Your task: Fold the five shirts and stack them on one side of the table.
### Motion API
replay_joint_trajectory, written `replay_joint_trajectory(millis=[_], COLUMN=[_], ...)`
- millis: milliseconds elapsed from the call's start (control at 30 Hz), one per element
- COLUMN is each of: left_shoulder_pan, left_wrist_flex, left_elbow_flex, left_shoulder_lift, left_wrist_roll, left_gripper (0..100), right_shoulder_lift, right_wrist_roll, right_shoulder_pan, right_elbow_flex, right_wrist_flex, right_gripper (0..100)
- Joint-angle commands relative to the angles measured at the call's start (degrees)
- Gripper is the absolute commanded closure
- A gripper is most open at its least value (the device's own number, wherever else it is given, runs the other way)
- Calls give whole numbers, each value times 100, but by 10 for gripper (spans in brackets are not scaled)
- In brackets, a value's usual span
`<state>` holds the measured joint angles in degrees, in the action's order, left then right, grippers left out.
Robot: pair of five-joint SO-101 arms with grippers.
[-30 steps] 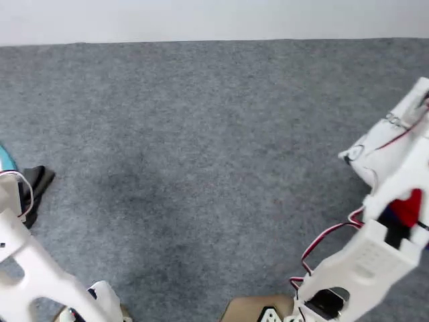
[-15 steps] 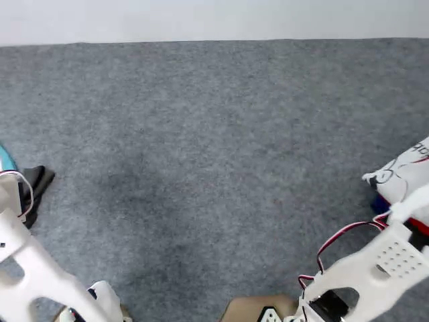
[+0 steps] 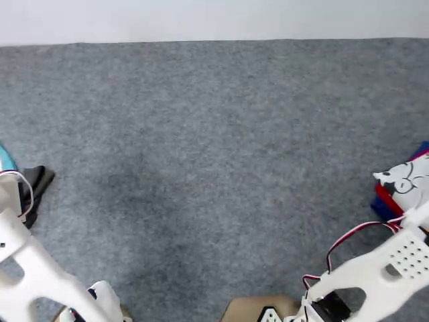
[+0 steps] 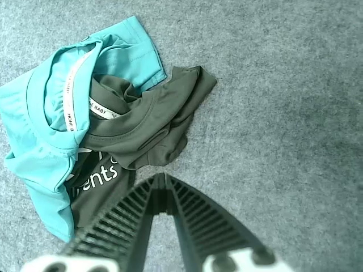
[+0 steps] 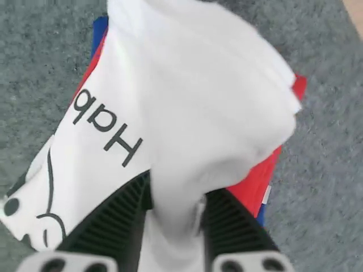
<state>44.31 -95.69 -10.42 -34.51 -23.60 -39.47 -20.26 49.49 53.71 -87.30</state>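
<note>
My right gripper (image 5: pixel 173 212) is shut on the white printed shirt (image 5: pixel 170 107), which lies over a red shirt (image 5: pixel 258 175) and a blue shirt (image 5: pixel 100 29) at the table's right edge. From above, the white shirt (image 3: pixel 407 180) rests on the red shirt (image 3: pixel 389 199) and blue shirt (image 3: pixel 381 210) beside the right arm (image 3: pixel 382 268). My left gripper (image 4: pixel 161 190) is shut with nothing in it, well above the near side of a crumpled dark olive shirt (image 4: pixel 153 127) tangled with a teal shirt (image 4: pixel 39 113). The olive shirt (image 3: pixel 37 182) and teal shirt (image 3: pixel 7 159) peek in at the left edge.
Grey felt (image 3: pixel 214 147) covers the table, with a wide bare middle. A white wall (image 3: pixel 214 19) runs along the far edge. A tan board (image 3: pixel 248 310) shows at the near edge between the arm bases.
The right arm has swung right and down with the white shirt, lowering it onto the red and blue shirts. The left arm has not moved.
</note>
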Motion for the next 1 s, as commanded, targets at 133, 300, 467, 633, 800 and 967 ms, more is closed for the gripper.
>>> replay_joint_trajectory(millis=[133,300,467,633,800,967], left_shoulder_pan=[-9,-9,-9,-9,-9,-9], left_wrist_flex=[-18,-18,-18,-26,-26,-26], left_elbow_flex=[31,31,31,22,22,22], left_shoulder_lift=[-123,-123,-123,-123,-123,-123], left_wrist_roll=[-26,-26,-26,-26,-18,-9], left_gripper=[994,994,994,994,994,994], right_shoulder_lift=[409,620,462,321,426,163], right_wrist_roll=[-141,-149,-141,-167,-149,-132], right_shoulder_pan=[224,207,198,224,-66,-655], right_elbow_flex=[343,826,747,756,765,686], right_wrist_flex=[84,66,22,-127,-936,-1552], right_gripper=[778,779,817,961,967,968])
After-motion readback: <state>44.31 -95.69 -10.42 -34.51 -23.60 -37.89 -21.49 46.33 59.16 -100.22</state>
